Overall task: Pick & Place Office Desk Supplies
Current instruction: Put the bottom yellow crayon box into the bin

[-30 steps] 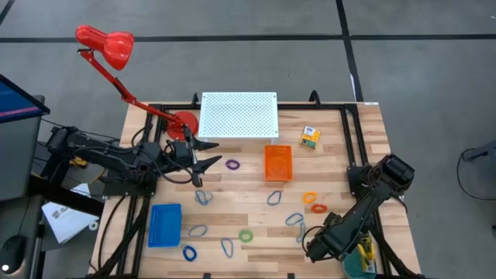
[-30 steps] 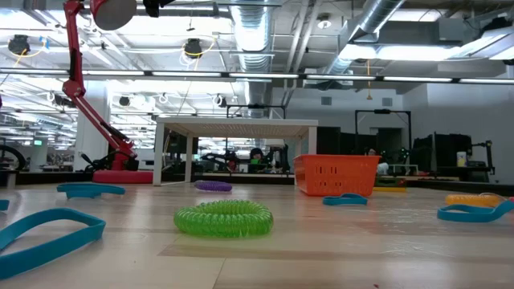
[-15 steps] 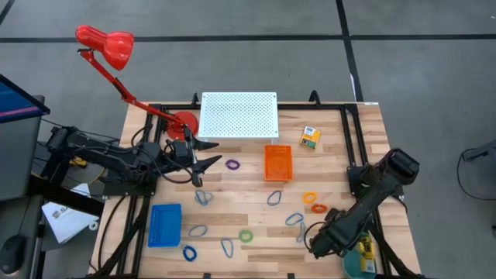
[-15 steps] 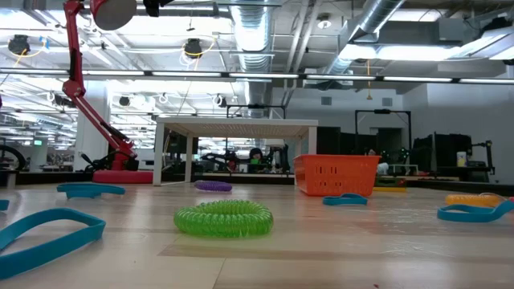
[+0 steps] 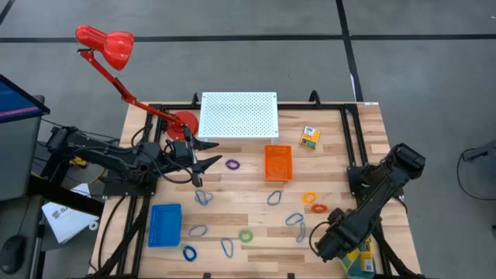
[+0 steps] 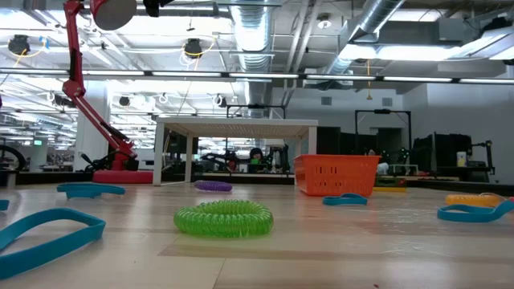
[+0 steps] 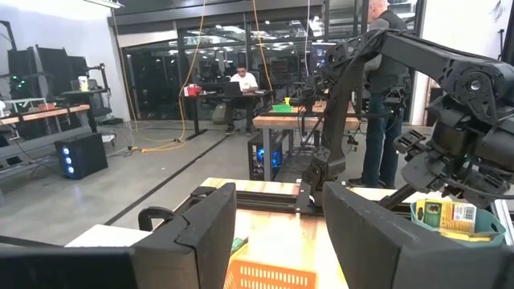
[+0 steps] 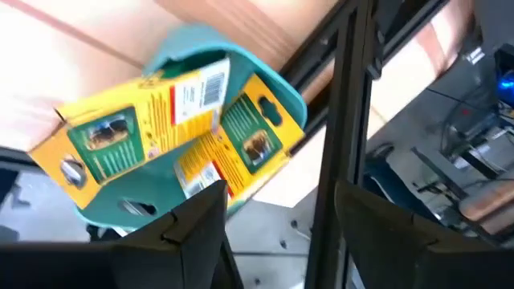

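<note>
Office desk supplies lie scattered over the wooden tabletop (image 5: 256, 203): a yellow box (image 5: 310, 137) sits alone near the far right corner; a purple ring (image 5: 232, 164) lies just left of the orange tray (image 5: 278, 163); an orange ring (image 5: 310, 198) lies right of centre; a green ring (image 5: 246, 235) and a blue ring (image 5: 190, 253) lie near the front edge, with thin blue-grey clip loops (image 5: 274, 198) strewn among them; in the low view one of the loops sits nearest the camera.

The right gripper (image 5: 329, 242) hangs over the front right corner beside the teal tray (image 5: 353, 266); in its wrist view its dark fingers (image 8: 193, 233) stand wide apart with nothing between them; beyond them the teal tray (image 8: 277, 80) holds two yellow boxes (image 8: 136, 128) lying tilted, one across the other.

The left gripper (image 5: 203, 163) waits over the tabletop's left side near the lamp base (image 5: 183, 124); its fingers (image 7: 205, 233) are partly open and hold nothing.

The blue tray (image 5: 165, 225) sits at the front left; I cannot tell what is inside the orange tray or the blue tray.
</note>
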`<control>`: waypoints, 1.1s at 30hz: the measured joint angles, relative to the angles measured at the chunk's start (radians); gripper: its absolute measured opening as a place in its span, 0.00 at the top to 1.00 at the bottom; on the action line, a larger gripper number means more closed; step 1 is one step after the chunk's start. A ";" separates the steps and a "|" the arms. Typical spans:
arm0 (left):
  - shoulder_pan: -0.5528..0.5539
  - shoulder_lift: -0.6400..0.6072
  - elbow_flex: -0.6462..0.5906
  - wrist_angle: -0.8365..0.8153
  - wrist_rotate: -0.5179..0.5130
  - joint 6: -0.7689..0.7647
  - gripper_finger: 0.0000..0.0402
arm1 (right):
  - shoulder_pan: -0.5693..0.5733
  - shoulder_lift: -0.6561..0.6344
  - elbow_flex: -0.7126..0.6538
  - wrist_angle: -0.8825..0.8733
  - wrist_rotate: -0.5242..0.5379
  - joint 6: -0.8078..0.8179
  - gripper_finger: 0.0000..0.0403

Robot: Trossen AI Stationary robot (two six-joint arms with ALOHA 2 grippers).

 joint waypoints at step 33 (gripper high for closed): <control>0.001 0.000 0.000 0.002 0.000 0.000 0.55 | -0.013 0.141 -0.014 0.674 0.241 0.060 0.83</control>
